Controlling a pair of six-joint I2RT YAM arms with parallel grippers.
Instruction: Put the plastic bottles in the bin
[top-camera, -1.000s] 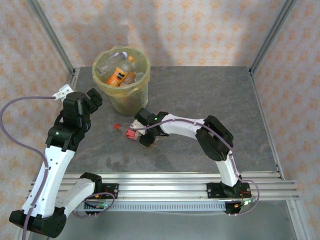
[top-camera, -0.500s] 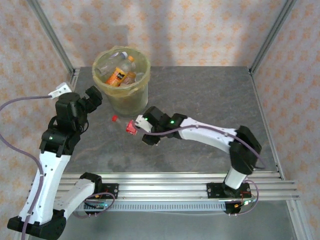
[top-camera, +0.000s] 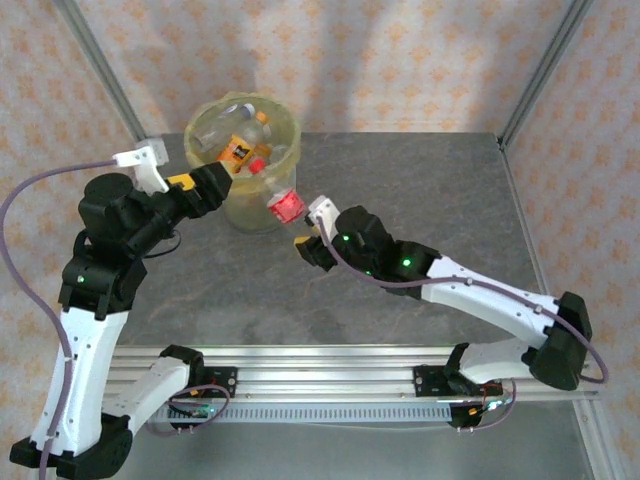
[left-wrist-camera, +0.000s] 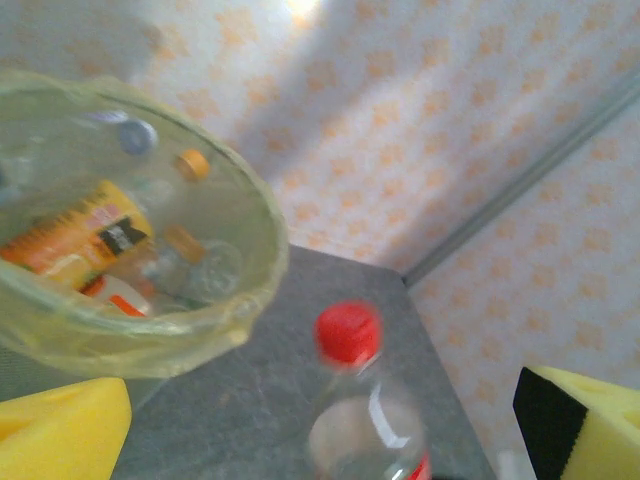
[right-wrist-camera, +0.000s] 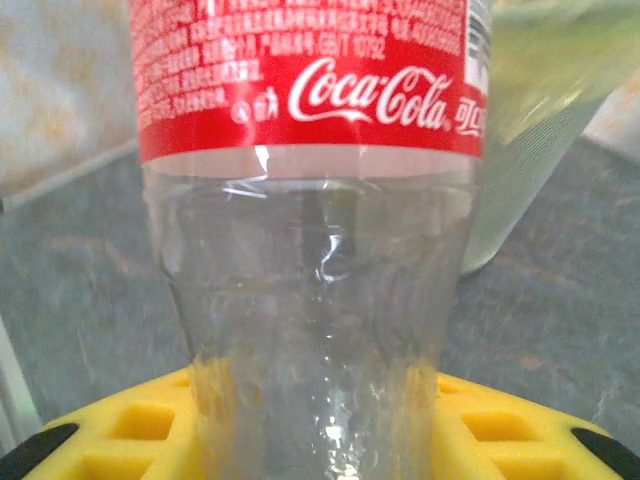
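Right gripper (top-camera: 305, 228) clamps Coca-Cola bottle (top-camera: 287, 207) just beside bin (top-camera: 250, 212); left gripper (top-camera: 212, 186) wide open, empty. Bring bottle to left gripper, hand it over.

Bottle (right-wrist-camera: 310, 280) top cropped; bin (left-wrist-camera: 150, 345) contents blurred.

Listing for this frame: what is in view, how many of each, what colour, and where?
held bottle: one, clear with a red label and red cap, gripped in the right claw, beside the bin
bottles in the bin: several, exact count unclear, clear, one with an orange label
bin: one, pale yellow-green with a yellow liner, back left of the table
table: one, grey
rail: one, silver, near edge
left claw: open, yellow pads, at the bin's left side
right claw: shut on the held bottle
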